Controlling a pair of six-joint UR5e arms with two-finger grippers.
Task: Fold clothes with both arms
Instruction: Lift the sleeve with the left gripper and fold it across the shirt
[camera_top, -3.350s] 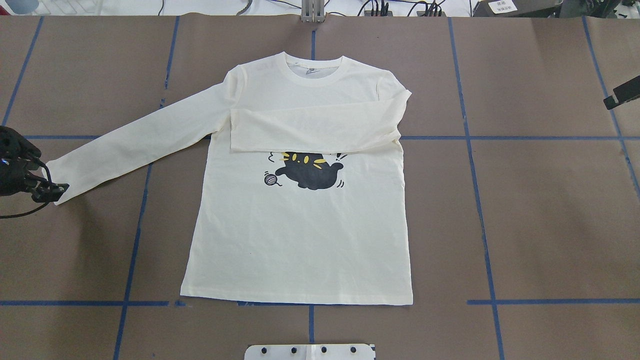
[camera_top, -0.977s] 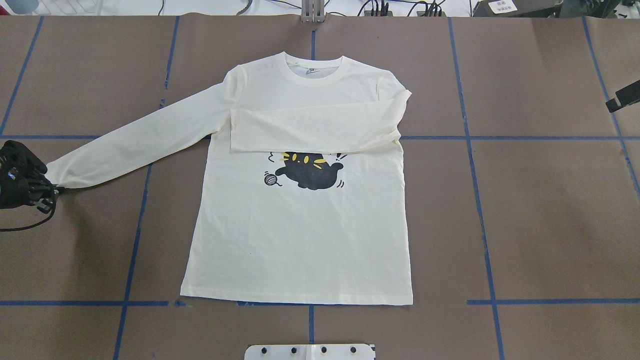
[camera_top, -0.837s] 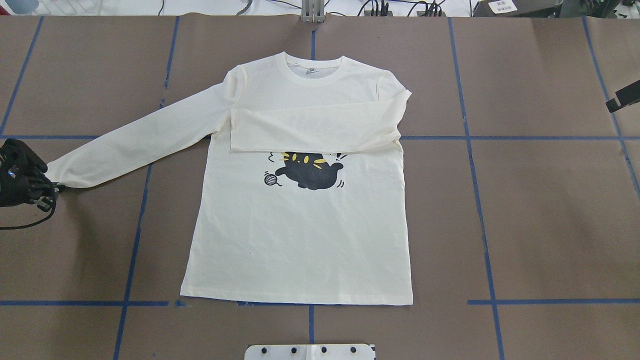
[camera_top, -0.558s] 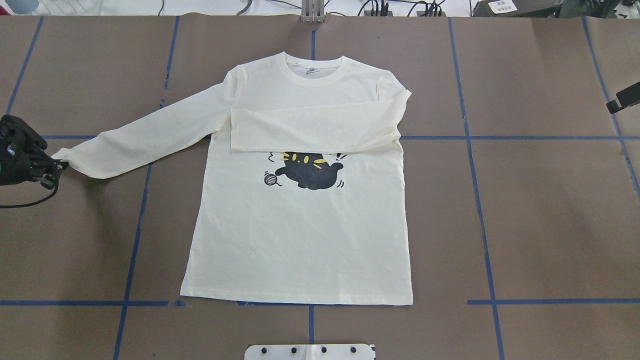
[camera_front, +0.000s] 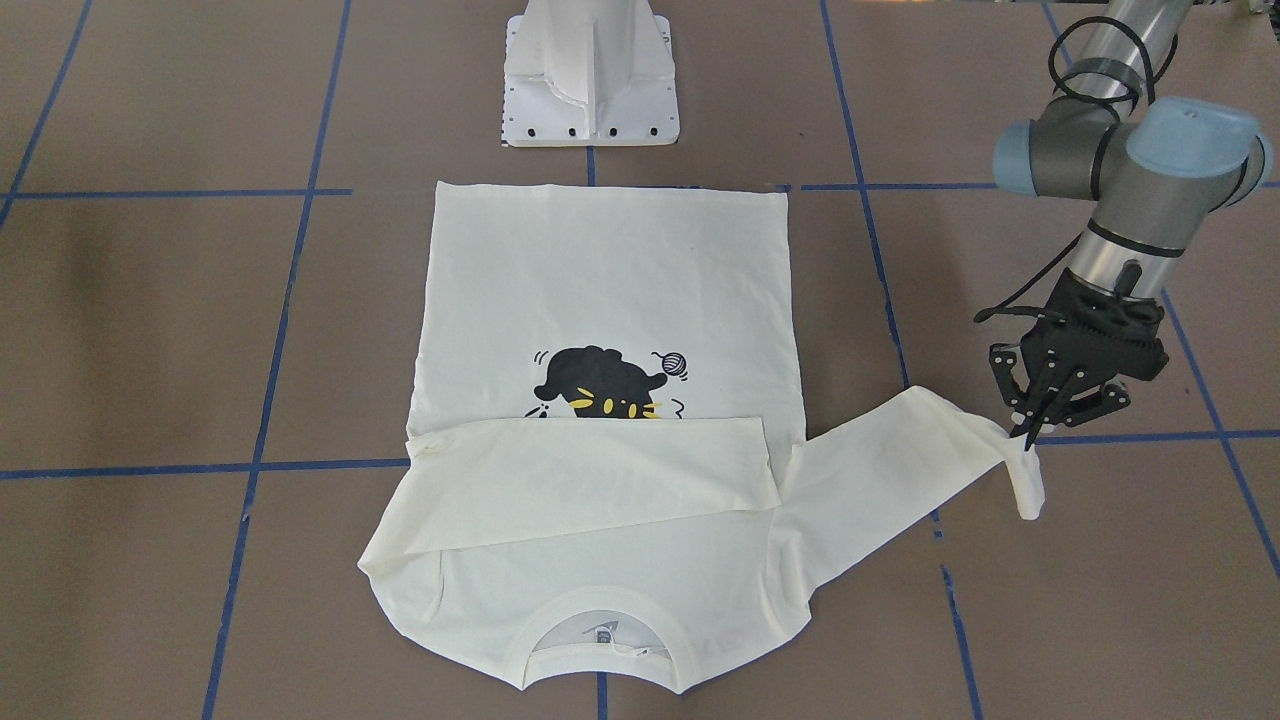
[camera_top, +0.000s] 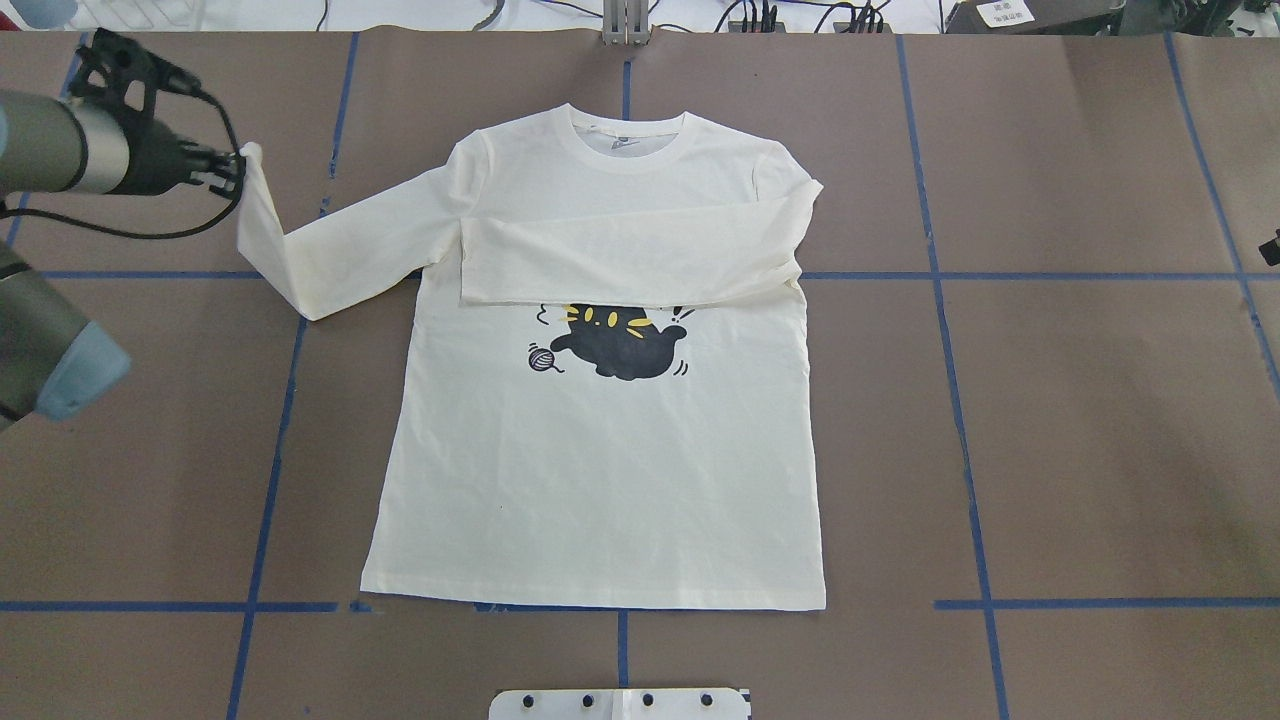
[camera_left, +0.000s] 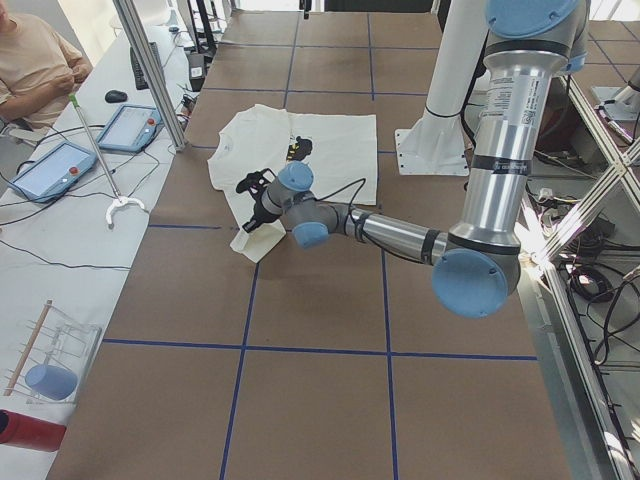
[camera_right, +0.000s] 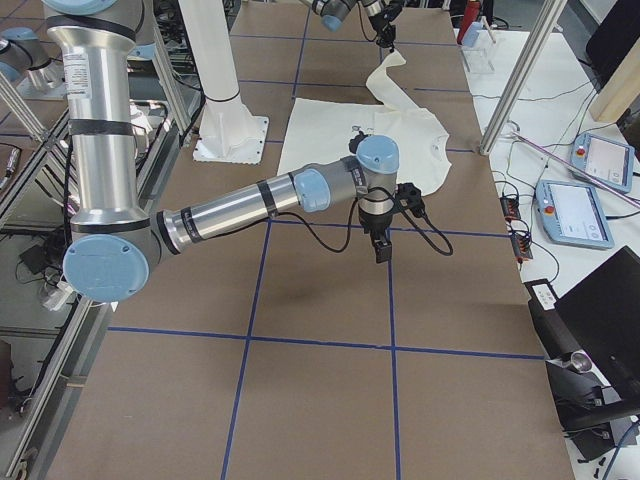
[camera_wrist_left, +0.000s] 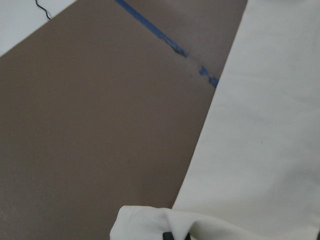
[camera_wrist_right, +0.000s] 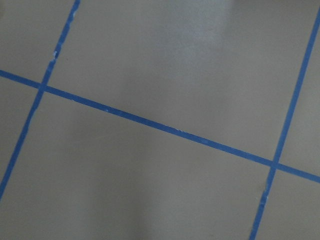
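Gripping the cuff of the free sleeve, the left gripper has its fingers pinched together on the cloth. In your front view the cuff end hangs limp just below them. That end of the sleeve is held up off the table and bent back at an angle. The rest of the T-shirt lies flat mid-table, print side up, with the hem towards the robot base.

The other sleeve lies folded across the chest and covers the top of the cat print; nothing under it can be read.

The left wrist camera gives you only cloth and table, with a dark sliver of fingertip cut off at the bottom edge.

The right gripper hangs over bare table, well apart from the shirt. The overhead view crops it to a dark speck, and its own camera shows only blue tape lines. You cannot tell whether it is open or closed.
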